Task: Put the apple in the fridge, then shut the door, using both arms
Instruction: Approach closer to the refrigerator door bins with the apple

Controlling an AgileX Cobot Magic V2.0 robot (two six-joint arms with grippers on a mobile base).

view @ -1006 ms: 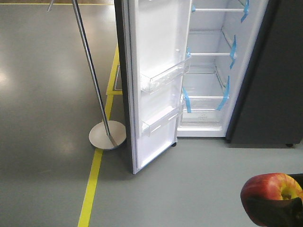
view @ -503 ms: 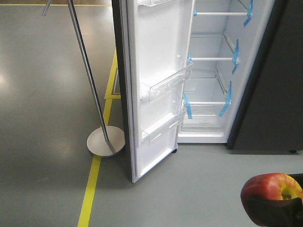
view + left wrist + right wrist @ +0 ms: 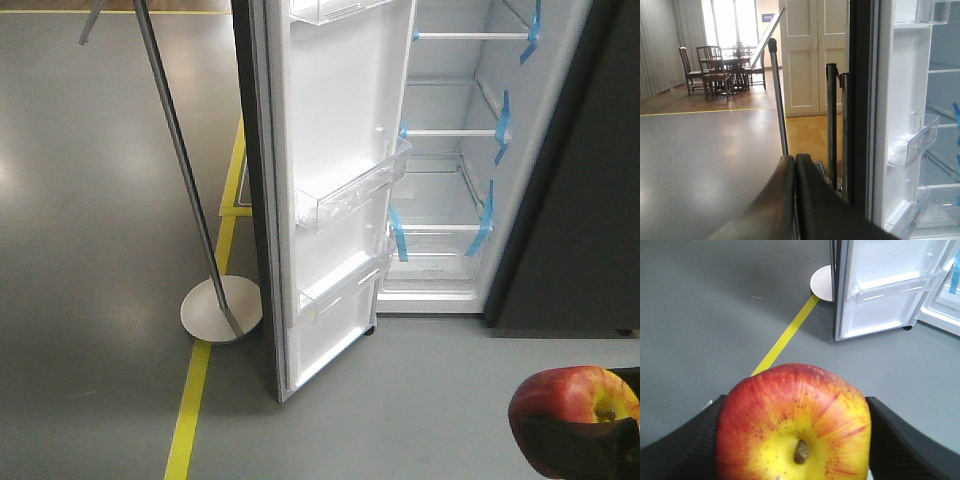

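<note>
The red and yellow apple point(image 3: 795, 415) fills the right wrist view, stem dimple up, with my right gripper point(image 3: 795, 407) shut on its two sides. In the front view the apple point(image 3: 565, 400) hangs low at the bottom right, short of the fridge point(image 3: 450, 170). The fridge stands open, showing white shelves and blue tape strips. Its door point(image 3: 330, 150) is swung out toward me, inner lining and clear bins facing right. My left gripper point(image 3: 795, 160) is shut and empty, pointing past the door's dark edge point(image 3: 862, 100).
A slanted silver pole point(image 3: 175, 150) on a round base point(image 3: 220, 308) stands just left of the door. A yellow floor line point(image 3: 190, 400) runs toward me from the base. A dark panel point(image 3: 590, 200) adjoins the fridge on the right. Grey floor lies before the fridge.
The fridge, door and pole base have slid lower and grown slightly in the front view, so I have drawn closer. The apple stays held at the same spot.
</note>
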